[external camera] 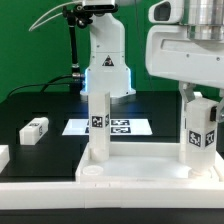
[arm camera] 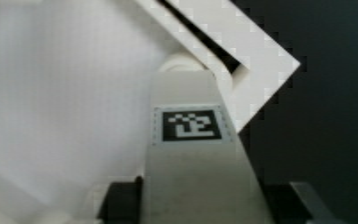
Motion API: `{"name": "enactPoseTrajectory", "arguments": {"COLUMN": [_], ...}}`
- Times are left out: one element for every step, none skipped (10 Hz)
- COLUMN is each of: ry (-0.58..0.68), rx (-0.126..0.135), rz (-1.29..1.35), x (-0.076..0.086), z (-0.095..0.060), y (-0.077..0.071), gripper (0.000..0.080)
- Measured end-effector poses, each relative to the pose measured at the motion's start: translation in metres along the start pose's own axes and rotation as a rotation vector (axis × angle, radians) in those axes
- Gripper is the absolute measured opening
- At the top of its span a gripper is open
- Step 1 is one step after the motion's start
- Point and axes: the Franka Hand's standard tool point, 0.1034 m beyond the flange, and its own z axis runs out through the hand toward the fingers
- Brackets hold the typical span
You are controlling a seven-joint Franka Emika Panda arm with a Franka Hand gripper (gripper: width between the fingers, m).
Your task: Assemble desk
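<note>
Gripper clamped on the held leg, upright over the desk top at the exterior view's right, near side. We can't tell if it's seated. Standing leg is socketed to its left; spare leg lies far left. We judge leg-fitting in hand. Next: align squarely, press and twist.

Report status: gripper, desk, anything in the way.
Gripper shut on held leg, upright at desk top corner, exterior view's right. Second leg stands on desk top. Spare leg lies apart; nothing blocking seen.
</note>
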Motion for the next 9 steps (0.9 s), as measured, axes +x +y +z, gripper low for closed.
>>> {"name": "enactPoseTrajectory", "arguments": {"ry": [0.006,0.014,0.016,0.015,0.016,0.016,0.013,0.012,0.012], "rx": [0.015,0.024,0.024,0.024,0.028,0.033,0.034,0.035,0.035], "rz": [0.086,0.218,0.329,0.378,0.466,0.513,0.541,0.582,0.577], "x": [-0.003,-0.004,-0.011,-0.014,-0.017,-0.019,-0.019,-0.020,-0.020], "z": [0.001,0.001,0.001,0.002,0.002,0.003,0.003,0.003,0.004], "y": [-0.002,-0.001,-0.003,-0.004,-0.005,-0.006,-0.005,-0.006,-0.006], "gripper": [0.0291,0.0291,0.0291,0.0291,0.0292,0.0292,0.0292,0.0367,0.0367]}}
